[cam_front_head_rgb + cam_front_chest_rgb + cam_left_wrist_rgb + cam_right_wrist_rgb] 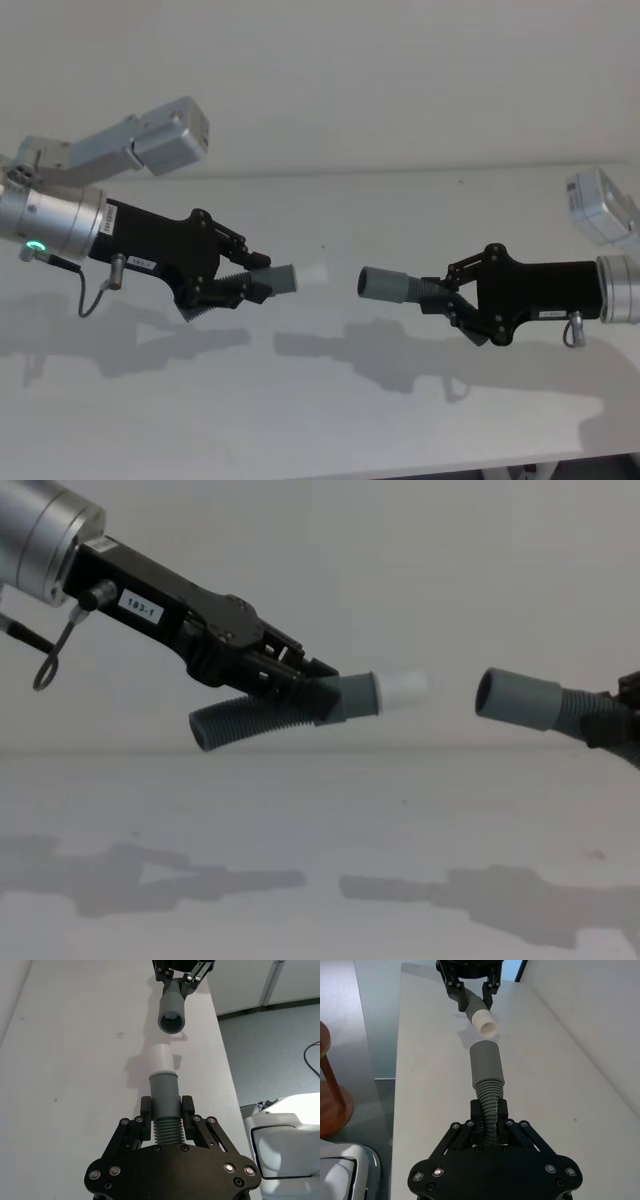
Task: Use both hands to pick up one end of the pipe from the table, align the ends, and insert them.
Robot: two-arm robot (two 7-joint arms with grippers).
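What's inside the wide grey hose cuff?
Nothing visible: the hollow cuff in the right gripper looks empty, deeper part dark. The left gripper holds the white tip outside it.

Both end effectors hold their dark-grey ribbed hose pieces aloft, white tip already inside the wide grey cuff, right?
Not inside: the chest view shows a gap between the white tip and the wide grey hollow cuff. The left end effector and right end effector do hold the ribbed hose pieces aloft.
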